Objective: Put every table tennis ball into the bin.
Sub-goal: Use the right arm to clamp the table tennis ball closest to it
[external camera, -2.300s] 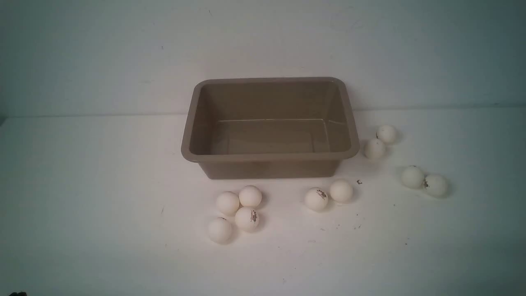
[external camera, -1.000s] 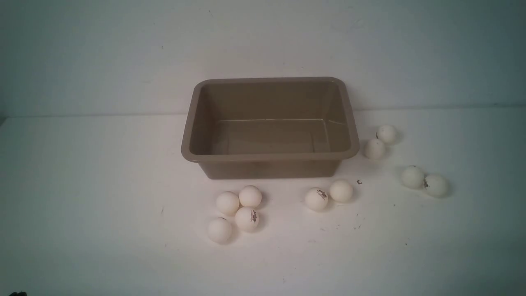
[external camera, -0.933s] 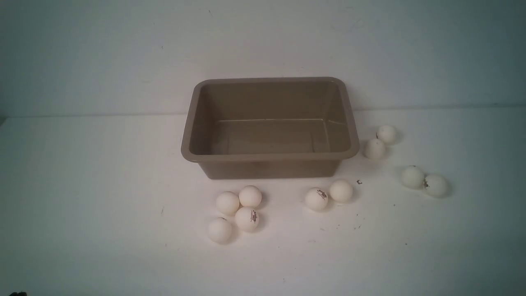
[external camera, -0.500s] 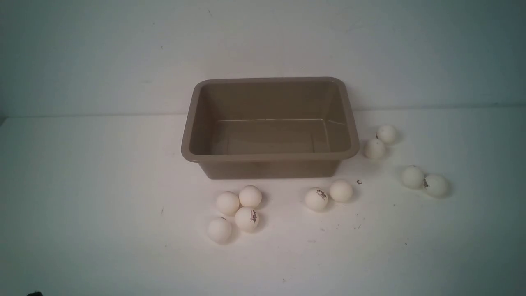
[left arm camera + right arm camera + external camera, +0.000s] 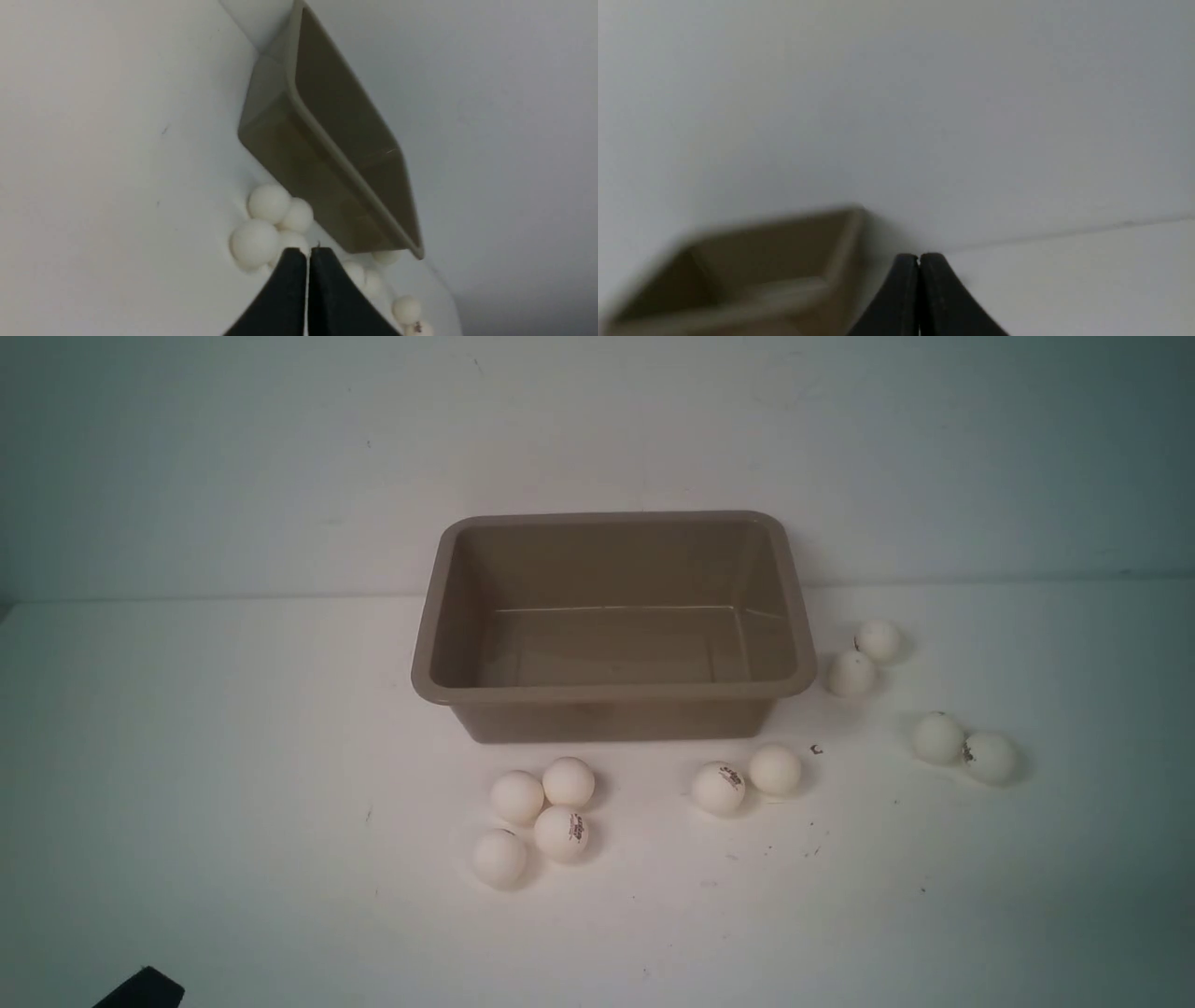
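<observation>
We are bringing our left arm [image 5: 140, 989] into view at 7 o'clock, likely starting the first reach. We are keeping the left gripper [image 5: 307, 255] and right gripper [image 5: 919, 257] closed and empty. All 10 balls [image 5: 561, 833] are lying from 6 to 3 o'clock around the empty bin [image 5: 611, 692].

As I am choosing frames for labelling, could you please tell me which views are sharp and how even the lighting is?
Front view: sharp; the table is brightest near the bin, dimmer towards the corners, and the table tennis balls cast soft shadows. Left wrist view: fairly sharp, the fingers of the left gripper featureless black. Right wrist view: the bin is smeared by blur, the right gripper crisper.
</observation>
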`<state>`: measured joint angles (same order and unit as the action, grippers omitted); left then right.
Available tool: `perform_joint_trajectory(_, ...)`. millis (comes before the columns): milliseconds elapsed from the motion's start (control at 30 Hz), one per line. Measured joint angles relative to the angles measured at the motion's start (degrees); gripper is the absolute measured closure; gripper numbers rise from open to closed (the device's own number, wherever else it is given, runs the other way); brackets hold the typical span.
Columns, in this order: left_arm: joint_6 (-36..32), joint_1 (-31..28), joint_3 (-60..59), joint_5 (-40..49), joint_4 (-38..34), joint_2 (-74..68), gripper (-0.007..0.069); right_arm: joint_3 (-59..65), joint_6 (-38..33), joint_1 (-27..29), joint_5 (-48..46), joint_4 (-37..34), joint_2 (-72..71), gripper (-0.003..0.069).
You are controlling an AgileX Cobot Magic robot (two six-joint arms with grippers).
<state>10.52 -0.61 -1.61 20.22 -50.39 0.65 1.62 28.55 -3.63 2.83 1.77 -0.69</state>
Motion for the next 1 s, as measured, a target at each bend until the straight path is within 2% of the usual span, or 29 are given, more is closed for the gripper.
perform_joint_trajectory(33,0.0,0.0,0.0,-1.0,-1.9,0.0,0.0632,0.0,3.1,0.0,2.4,-3.8,0.0,0.0676)
perform_joint_trajectory(133,0.0,0.0,0.0,-1.8,-4.4,0.0,0.0632,0.0,5.3,0.0,4.5,-7.4,0.0,0.0676)
perform_joint_trajectory(233,0.1,0.0,0.0,-3.7,-7.7,0.0,0.0632,0.0,6.0,0.0,4.9,-8.3,0.0,0.0676)
perform_joint_trajectory(267,0.1,0.0,0.0,-5.0,-10.8,0.0,0.0632,0.0,6.6,0.0,4.9,-9.2,0.0,0.0676)
perform_joint_trajectory(567,-1.5,0.0,0.0,-5.3,-20.9,0.0,0.0632,0.0,10.1,0.0,6.3,-12.4,0.0,0.0676)
perform_joint_trajectory(733,-2.7,0.0,0.0,-5.2,-22.8,0.0,0.0632,0.0,12.8,0.0,6.6,-12.0,0.0,0.0676)
perform_joint_trajectory(800,-4.2,0.0,0.0,-5.3,-23.7,0.0,0.0632,-1.6,13.4,0.0,5.0,-8.9,0.0,0.0676)
perform_joint_trajectory(867,-8.5,0.0,0.1,-5.5,-24.3,0.0,0.0632,-7.1,13.7,0.0,1.5,-2.6,0.1,0.0676)
perform_joint_trajectory(933,-16.8,0.0,1.6,-5.5,-23.7,0.0,0.0632,-16.5,13.8,0.0,-4.7,6.5,2.5,0.0676)
perform_joint_trajectory(1000,-28.3,0.0,5.1,-5.0,-22.5,0.0,0.0632,-25.1,13.5,-0.1,-10.7,12.8,6.1,0.0676)
